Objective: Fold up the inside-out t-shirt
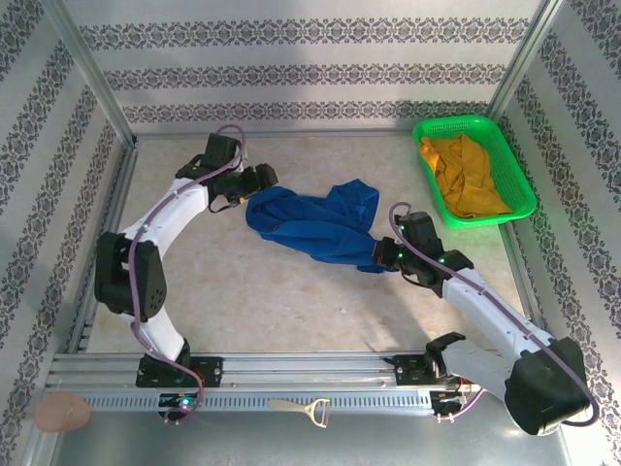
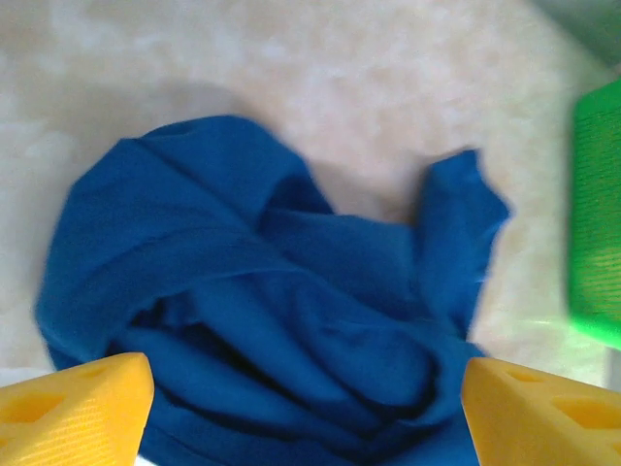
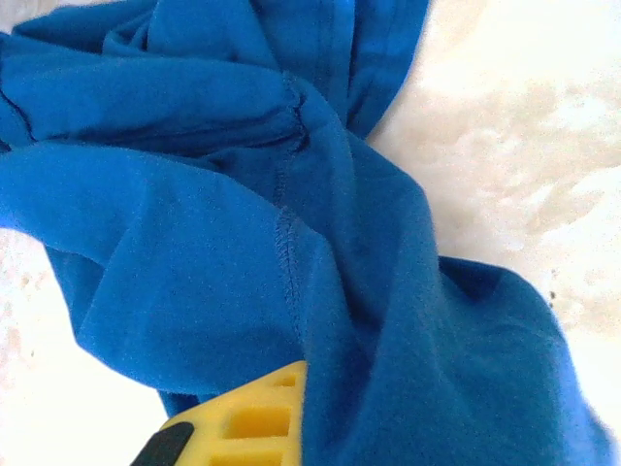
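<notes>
One blue t-shirt [image 1: 315, 228], one green basket [image 1: 454, 121] at two o'clock, one mustard garment [image 1: 466, 175], one left end effector [image 1: 264, 178], one right end effector [image 1: 383, 254], one bottle opener [image 1: 303, 409] at six o'clock.

Probably a robotics lab cell: aluminium frame [image 1: 92, 73], wallpapered panels [image 1: 291, 58] around the tabletop [image 1: 291, 301], robot arms [image 1: 179, 206] bolted to a rail [image 1: 310, 369].

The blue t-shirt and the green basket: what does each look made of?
The t-shirt looks like soft, matte knit cloth, possibly cotton: it drapes in limp folds and shows stitched seams. The green basket looks like moulded plastic: uniform bright colour and a stiff rim that holds its shape. The finish is hard to judge.
</notes>
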You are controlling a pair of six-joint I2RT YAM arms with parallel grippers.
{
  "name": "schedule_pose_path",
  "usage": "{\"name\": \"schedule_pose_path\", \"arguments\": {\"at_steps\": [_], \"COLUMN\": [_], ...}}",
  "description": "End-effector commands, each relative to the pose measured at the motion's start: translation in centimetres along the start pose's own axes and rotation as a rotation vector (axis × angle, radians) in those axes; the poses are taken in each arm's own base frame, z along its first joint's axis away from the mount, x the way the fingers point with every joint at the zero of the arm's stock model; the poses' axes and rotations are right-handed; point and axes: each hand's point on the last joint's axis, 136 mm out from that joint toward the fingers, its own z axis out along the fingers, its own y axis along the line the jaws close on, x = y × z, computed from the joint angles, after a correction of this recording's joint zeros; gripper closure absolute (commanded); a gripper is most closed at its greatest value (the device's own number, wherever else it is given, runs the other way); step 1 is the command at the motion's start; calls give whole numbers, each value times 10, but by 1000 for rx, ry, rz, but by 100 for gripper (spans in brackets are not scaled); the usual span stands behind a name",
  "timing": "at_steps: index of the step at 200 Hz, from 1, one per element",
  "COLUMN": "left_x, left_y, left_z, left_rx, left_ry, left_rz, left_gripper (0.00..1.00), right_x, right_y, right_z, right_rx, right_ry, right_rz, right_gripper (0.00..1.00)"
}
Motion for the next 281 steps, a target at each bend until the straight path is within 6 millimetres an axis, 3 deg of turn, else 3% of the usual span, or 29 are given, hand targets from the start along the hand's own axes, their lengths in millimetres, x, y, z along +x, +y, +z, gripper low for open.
{"name": "schedule_pose_path", "arguments": {"at_steps": [1, 27, 62, 96, 102, 112, 121, 128, 138, 147, 162, 185, 203, 213, 235, 281], "left_x": [12, 19, 30, 29, 28, 24, 17, 8, -14, -38, -88, -159, -191, -198, -196, -164], "left_y": [24, 52, 65, 69, 70, 70, 69, 66, 56, 39, 1, -68, -118, -139, -169, -194], "left_z": [10, 22, 43, 62, 66, 73, 76, 76, 66, 50, 1, -108, -198, -240, -308, -399], "left_rx": [-132, -246, -254, -248, -248, -249, -255, -265, -271, -260, -212, -76, 46, 99, 198, 375], "left_ry": [38, 52, 102, 106, 107, 103, 89, 72, 21, -46, -199, -483, -679, -756, -861, -978], "left_rz": [100, 128, 126, 109, 108, 108, 117, 129, 148, 164, 167, 138, 142, 153, 170, 159], "left_gripper": [18, 18, 24, 32, 36, 53, 76, 100, 100, 100, 100, 100, 100, 100, 100, 100], "right_x": [-13, -20, -27, -37, -39, -45, -51, -59, -80, -105, -158, -239, -283, -298, -313, -291], "right_y": [2, 6, 11, 19, 20, 25, 28, 33, 45, 55, 81, 137, 175, 189, 206, 214], "right_z": [-6, -5, -4, -10, -11, -15, -18, -22, -32, -43, -72, -135, -193, -223, -280, -356], "right_rx": [16, 17, 12, 0, -2, -12, -20, -34, -66, -92, -167, -294, -383, -423, -478, -540], "right_ry": [-62, -68, -74, -88, -91, -102, -113, -125, -159, -200, -296, -485, -628, -695, -814, -940], "right_rz": [-12, -22, -27, -42, -44, -50, -51, -47, -42, -26, -2, -39, -83, -104, -141, -182], "right_gripper": [100, 100, 100, 100, 100, 100, 100, 100, 100, 100, 100, 100, 100, 100, 100, 100]}}
